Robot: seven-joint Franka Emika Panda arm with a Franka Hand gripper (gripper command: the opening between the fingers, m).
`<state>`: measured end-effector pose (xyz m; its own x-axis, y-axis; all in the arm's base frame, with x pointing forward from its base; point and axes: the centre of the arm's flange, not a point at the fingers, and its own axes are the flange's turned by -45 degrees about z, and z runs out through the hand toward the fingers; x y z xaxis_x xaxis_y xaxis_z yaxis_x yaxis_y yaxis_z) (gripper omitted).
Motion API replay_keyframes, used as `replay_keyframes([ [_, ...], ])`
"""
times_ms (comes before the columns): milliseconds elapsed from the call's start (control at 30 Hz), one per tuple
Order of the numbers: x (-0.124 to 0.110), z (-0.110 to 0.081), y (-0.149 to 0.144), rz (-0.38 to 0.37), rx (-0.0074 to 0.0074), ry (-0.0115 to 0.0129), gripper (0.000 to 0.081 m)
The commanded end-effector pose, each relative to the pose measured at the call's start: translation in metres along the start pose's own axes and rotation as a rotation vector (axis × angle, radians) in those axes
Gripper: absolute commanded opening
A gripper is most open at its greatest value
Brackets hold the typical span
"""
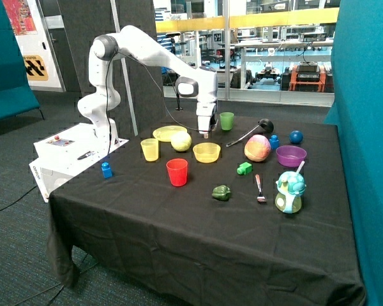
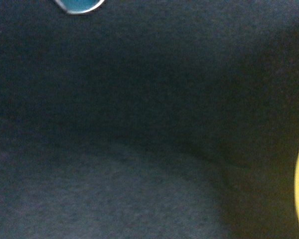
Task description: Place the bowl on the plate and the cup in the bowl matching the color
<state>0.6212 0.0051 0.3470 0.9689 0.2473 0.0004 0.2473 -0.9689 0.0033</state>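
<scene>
I see the cup [image 1: 150, 150], plate [image 1: 169, 133] and bowl [image 1: 207, 152] apart on the tabletop [image 1: 198, 217]. My claw [image 1: 206, 134] hovers at the bowl's 12 o'clock, just behind its rim; its grip I cannot tell.

Black cloth [image 1: 179, 217] is covering the table. Bowl [image 1: 207, 152], cup [image 1: 150, 150] and plate [image 1: 169, 133] are showing yellow; other cups are showing red [image 1: 177, 172] and green [image 1: 226, 120]. Second bowl [image 1: 291, 155] is showing purple, arm [image 1: 153, 57] white.
</scene>
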Motion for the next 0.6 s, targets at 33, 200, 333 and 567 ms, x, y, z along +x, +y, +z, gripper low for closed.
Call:
replay_keyframes([
  [33, 0.001, 0.007, 0.015, 0.011, 0.0033, -0.0004, 0.0379],
  [200, 0.001, 0.013, 0.019, 0.023, 0.0033, -0.0004, 0.0360],
  [333, 0.003, 0.017, 0.021, 0.025, 0.0033, -0.0004, 0.0349],
  [567, 0.005, 0.023, 0.025, 0.034, 0.0033, -0.0004, 0.0329],
])
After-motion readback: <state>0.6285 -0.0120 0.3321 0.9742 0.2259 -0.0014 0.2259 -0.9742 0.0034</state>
